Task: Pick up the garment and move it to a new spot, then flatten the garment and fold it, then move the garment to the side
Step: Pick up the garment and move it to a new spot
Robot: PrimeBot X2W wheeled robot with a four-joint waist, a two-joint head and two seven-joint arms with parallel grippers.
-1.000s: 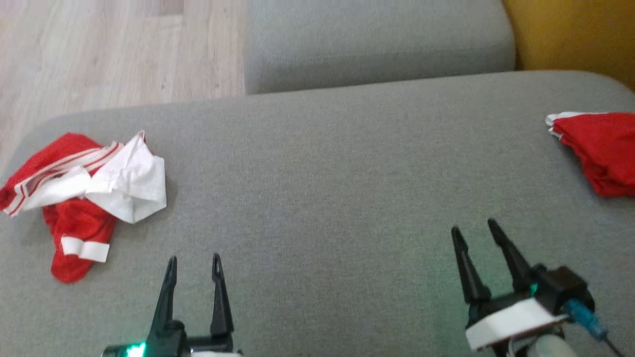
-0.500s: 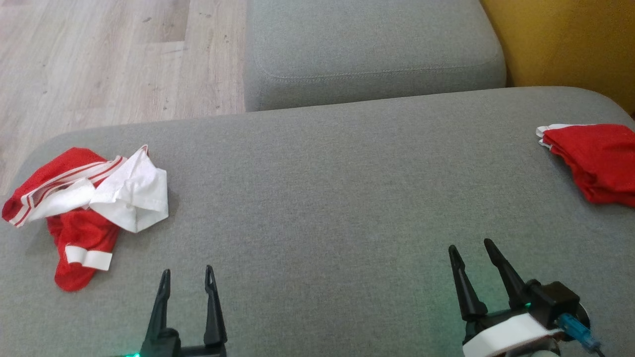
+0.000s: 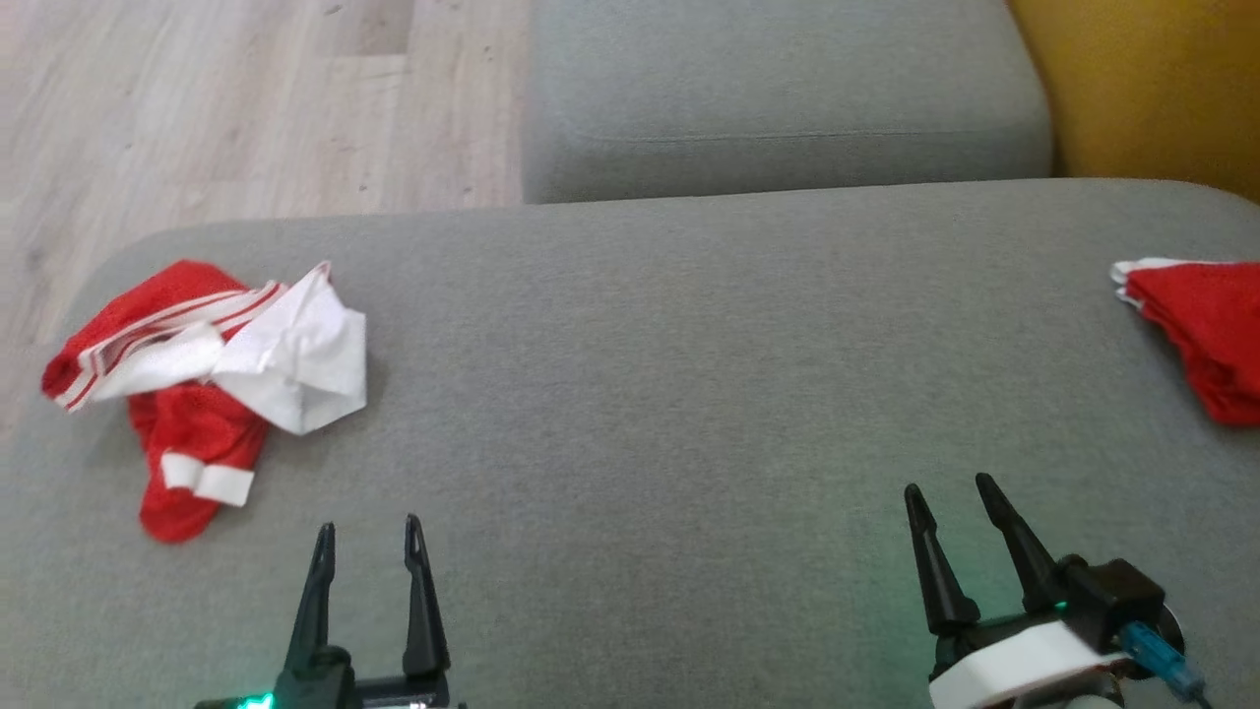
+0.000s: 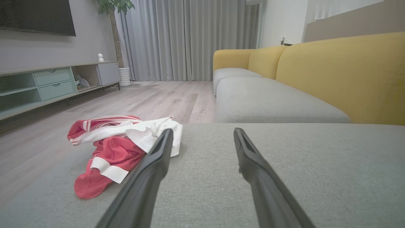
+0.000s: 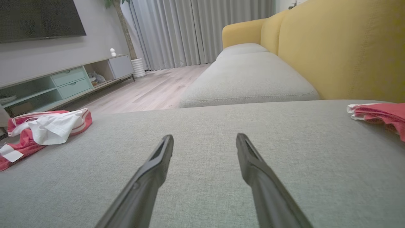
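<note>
The crumpled garment (image 3: 202,423), red with white stripes and a white part on top, lies in a heap at the left end of the grey sofa seat (image 3: 689,394), near its rounded edge. Nothing touches it. The left claw (image 3: 369,525) hangs over the seat in front of the heap and a little to its right, well apart from it. Its two dark fingers are spread and there is nothing between them. The right claw (image 3: 949,484) hangs over the right part of the seat, also spread and also with nothing in it. A folded red piece (image 3: 1196,335) lies at the far right end of the seat, cut by the border of the head view.

Compared with half a second ago, the whole head picture has shifted a little to the right. The heap, the second cushion (image 3: 787,98) behind the seat, the wooden floor (image 3: 246,108) and the yellow backrest (image 3: 1152,89) all moved together by the same amount. So it is the camera that turned, and the cloth lies with the same folds as before. The folded red piece is now cut more by the right border. Both claws keep nearly the same places at the bottom of the picture and are spread as wide as before.
</note>
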